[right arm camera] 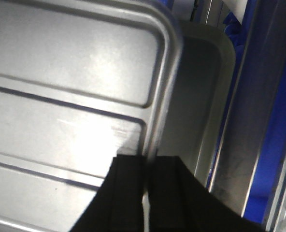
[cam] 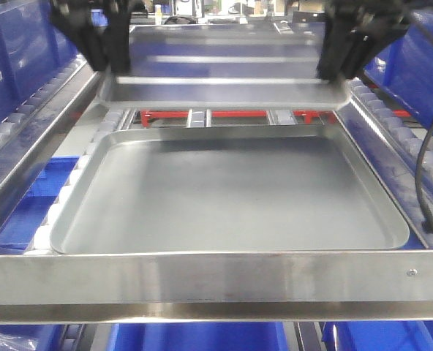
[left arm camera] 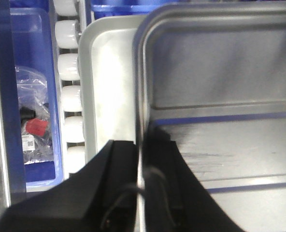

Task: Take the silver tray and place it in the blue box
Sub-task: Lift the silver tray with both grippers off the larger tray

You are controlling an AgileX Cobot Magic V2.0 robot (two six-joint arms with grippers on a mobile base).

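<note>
A brushed-steel front rail (cam: 216, 281) crosses the near edge of a roller rack, and its steel side rails (cam: 41, 161) run away toward a blurred, cluttered far end. A row of white rollers (left arm camera: 68, 67) lines each side. A large dull grey tray (cam: 231, 194) lies on the rollers, and a red crossbar (cam: 165, 115) shows just beyond it. Blue bins (cam: 26, 212) sit below the rack; one holds a clear plastic bag (left arm camera: 34, 96) with a red piece (left arm camera: 35, 126) inside. Bright light glares off the metal.

Matte black angular jaws, thin black cable (cam: 420, 168) along right arm (cam: 359, 36)
</note>
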